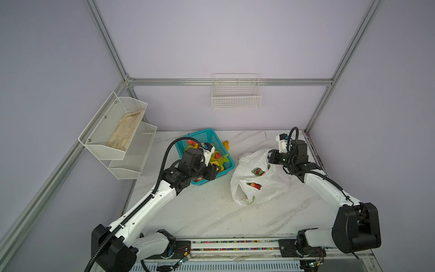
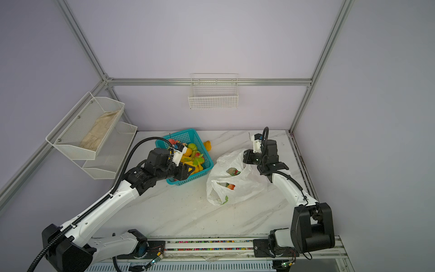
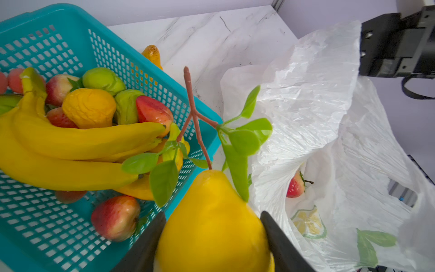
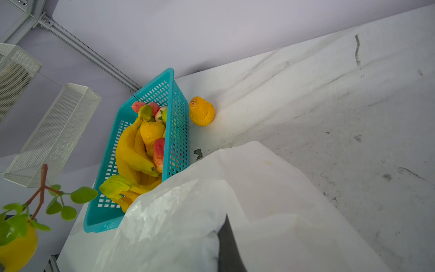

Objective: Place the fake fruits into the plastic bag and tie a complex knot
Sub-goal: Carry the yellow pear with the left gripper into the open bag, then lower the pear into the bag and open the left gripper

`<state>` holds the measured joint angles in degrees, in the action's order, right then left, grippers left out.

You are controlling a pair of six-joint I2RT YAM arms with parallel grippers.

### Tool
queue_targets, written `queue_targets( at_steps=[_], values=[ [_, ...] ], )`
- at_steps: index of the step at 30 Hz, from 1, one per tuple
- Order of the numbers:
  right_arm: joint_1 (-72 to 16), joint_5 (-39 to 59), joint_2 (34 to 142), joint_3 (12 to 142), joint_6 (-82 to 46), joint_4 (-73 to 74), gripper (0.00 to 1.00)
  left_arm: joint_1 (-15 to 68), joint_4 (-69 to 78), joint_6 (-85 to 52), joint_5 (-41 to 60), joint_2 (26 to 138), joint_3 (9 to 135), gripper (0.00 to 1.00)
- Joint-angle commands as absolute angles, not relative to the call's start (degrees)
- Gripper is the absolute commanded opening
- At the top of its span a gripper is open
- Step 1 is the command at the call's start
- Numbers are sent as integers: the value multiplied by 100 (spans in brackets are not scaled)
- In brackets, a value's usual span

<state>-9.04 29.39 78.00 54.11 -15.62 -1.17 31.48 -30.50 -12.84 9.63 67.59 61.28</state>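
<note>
— What has the left pincer [image 3: 213, 215] got?

— A yellow pear [image 3: 211, 237]. I see the jaws about half open, one finger pressed on each side of its belly, and the twig with leaves [image 3: 244, 139] pointing away from the pincer.

— And the containers?

— The teal basket [image 3: 70, 16] sits just below and beside that pincer. It holds a bunch of bananas [image 3: 70, 146], strawberries [image 3: 153, 113], green fruit [image 3: 103, 77], a wrinkled orange fruit [image 3: 89, 107] and a red apple [image 3: 115, 217] nearest the fingers (a stray orange fruit [image 4: 202, 111] lies on the table [image 1: 211, 212], just outside the basket's far wall).

— The bag?

— The plastic bag [image 1: 270, 186] lies between my two pincers. The right pincer [image 1: 270, 157] is clamped tight on its rim and holds the mouth up. Inside I see a lone strawberry [image 3: 295, 186] and, closer to the right pincer, a red-green fruit [image 1: 258, 171].
</note>
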Motion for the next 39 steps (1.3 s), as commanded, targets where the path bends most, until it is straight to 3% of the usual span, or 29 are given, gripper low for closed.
queue_targets(
  at_steps=[1, 14, 25, 32, 39],
  values=[
    [-896, 2887, 7644, 5449, -1625, -148, 0, 3537, -2597, -810, 1673, 6539, 5882, 42],
    [-891, 3094, 7548, 5524, -1735, -222, 0, 4811, -2576, -21, 1977, 7384, 6155, 41],
    [-905, 3534, 7199, 5239, -2112, -25, 0, 5186, -2270, 144, 2165, 8836, 7069, 43],
    [-906, 3398, 7036, 5126, -2146, -66, 0, 5231, -1517, -475, 1764, 9597, 7424, 44],
    [-912, 3190, 7017, 5149, -2038, -197, 0, 5344, -558, -1019, 1416, 9739, 7078, 53]
  ],
)
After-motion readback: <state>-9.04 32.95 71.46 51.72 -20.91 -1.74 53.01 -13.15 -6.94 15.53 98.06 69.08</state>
